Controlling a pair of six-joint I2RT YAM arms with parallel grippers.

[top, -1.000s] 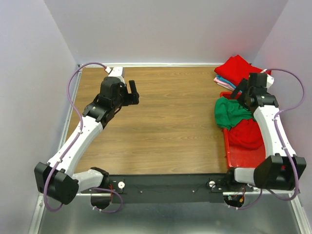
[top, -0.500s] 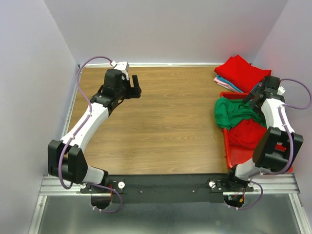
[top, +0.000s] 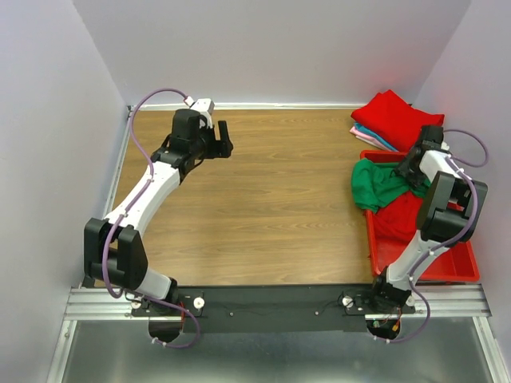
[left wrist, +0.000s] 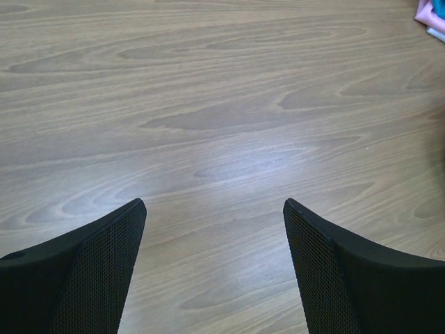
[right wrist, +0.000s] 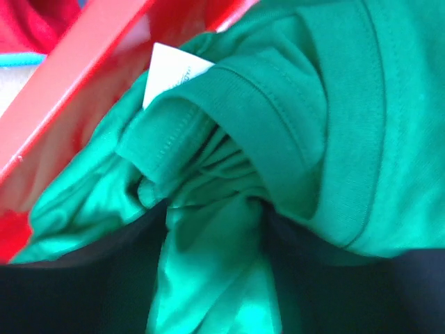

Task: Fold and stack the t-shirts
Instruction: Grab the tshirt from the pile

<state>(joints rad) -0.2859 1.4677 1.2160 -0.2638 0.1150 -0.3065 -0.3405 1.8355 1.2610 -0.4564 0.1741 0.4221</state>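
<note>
Green t-shirt (top: 382,185) spills over the red bin's (top: 447,270) far-left rim. The right gripper (right wrist: 212,268) is down on it, jaws flanking a bunched fold near the collar; whether it is clamped, I cannot tell. Left gripper (left wrist: 215,271) gapes open, well apart from the bin.

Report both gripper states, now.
Left gripper: open, holding nothing.
Right gripper: closed on bunched fabric of the green t-shirt.

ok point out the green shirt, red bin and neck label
green shirt (top: 382,185): top view, crumpled middle
red bin (top: 451,269): top view, bare near end
neck label (right wrist: 174,73): right wrist view, its centre
</note>
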